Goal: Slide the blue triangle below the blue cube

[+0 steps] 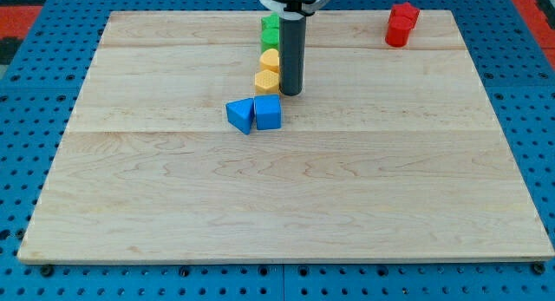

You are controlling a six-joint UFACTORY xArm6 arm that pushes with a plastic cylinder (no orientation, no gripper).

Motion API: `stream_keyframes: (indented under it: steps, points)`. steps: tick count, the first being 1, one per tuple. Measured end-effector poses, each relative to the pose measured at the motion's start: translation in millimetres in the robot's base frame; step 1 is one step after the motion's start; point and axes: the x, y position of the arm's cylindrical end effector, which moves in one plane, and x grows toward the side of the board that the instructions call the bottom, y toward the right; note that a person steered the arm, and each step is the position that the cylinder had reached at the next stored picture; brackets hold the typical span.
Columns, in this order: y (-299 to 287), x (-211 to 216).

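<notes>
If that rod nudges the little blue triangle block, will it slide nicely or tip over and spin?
The blue triangle sits low and flat on the smooth wooden board, so it probably slides rather than tips. Its slanted sides may make it turn under an off-centre push. It touches the blue cube, which might shift too. My tip is just above the cube.

No text, label, brand, number or sign can be read anywhere here.
</notes>
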Motion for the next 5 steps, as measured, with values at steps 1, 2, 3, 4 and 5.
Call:
stream_keyframes:
  steps: [1,2,3,4,5]
  points:
    - [23.3,0.4]
    - [61.1,86.5]
    - [-12.2,156.7]
    - [-135.2,163.5]
    - [-174.0,96.4]
